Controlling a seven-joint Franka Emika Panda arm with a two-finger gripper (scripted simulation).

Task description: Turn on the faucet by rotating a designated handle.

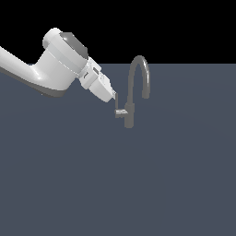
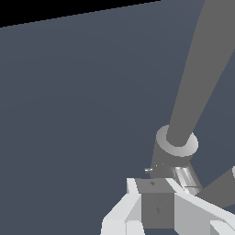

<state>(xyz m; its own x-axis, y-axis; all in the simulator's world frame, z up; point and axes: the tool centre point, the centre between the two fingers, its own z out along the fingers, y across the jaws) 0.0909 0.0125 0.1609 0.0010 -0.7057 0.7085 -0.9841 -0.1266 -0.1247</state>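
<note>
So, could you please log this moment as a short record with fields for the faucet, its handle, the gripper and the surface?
faucet: grey gooseneck tap, upright, spout arching toward the exterior view's right
handle: short lever off the base, on the exterior view's left
gripper: at the handle's thin upright rod; open or shut cannot be told
surface: plain dark blue-grey floor

The arm (image 1: 32,71) is glossy white, a thick rounded tube that swells into a bulbous joint with a domed white cap at its 11 o'clock side. A dark grey band wraps the joint at about 1 o'clock, and a grey shaded strip runs under the tube. A boxy white wrist block leads to the gripper (image 1: 114,97), white with small pale fingertips. In the wrist view the gripper (image 2: 158,209) shows angular white plates around a grey square block bearing small dark diamond marks.
</note>
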